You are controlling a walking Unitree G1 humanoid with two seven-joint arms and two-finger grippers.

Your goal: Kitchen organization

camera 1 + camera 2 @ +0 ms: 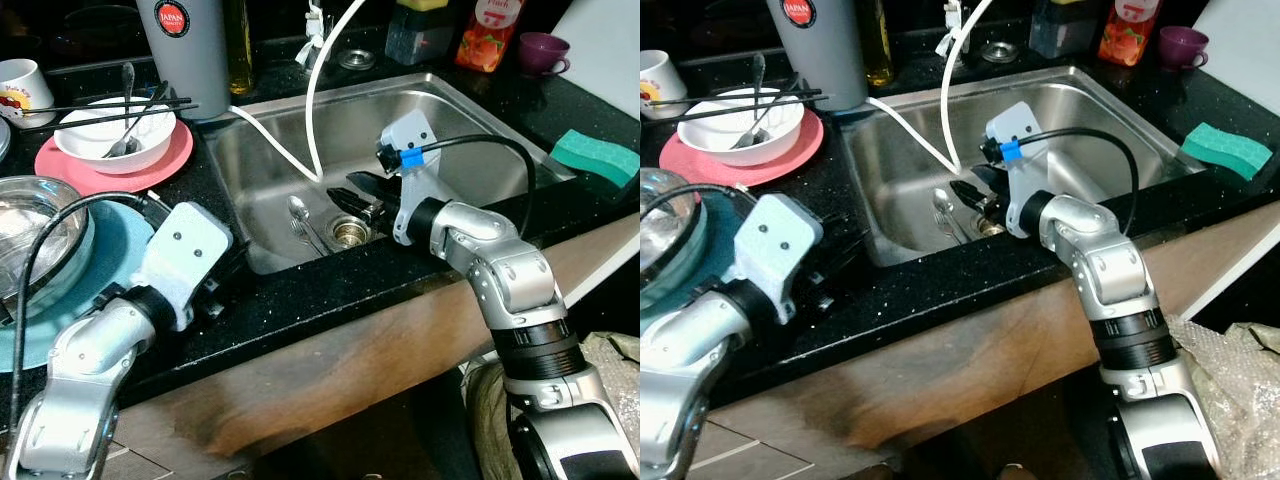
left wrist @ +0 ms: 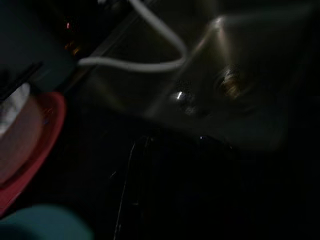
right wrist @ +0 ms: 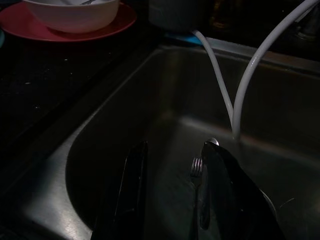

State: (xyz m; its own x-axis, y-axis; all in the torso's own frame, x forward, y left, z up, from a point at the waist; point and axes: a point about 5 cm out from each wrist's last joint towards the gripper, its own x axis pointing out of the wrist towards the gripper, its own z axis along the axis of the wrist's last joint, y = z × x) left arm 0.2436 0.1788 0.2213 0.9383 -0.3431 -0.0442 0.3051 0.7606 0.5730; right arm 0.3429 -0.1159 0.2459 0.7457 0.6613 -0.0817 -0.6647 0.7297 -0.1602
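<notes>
Two thin steel utensils, a fork (image 3: 196, 167) and spoon (image 1: 298, 209), lie in the stainless sink (image 1: 460, 130) beside the drain. Right pincer (image 3: 172, 192) hovers above, parted, empty. They're light, stiff and slippery; grip mid-handle.

The sink (image 1: 470, 130) is made of brushed, shiny metal; the tabletop (image 1: 330, 290) is finished in glossy, speckled black stone.

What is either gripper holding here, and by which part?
Nothing. The right gripper hangs open in the sink above the fork and spoon; the left gripper moves over the counter.
</notes>
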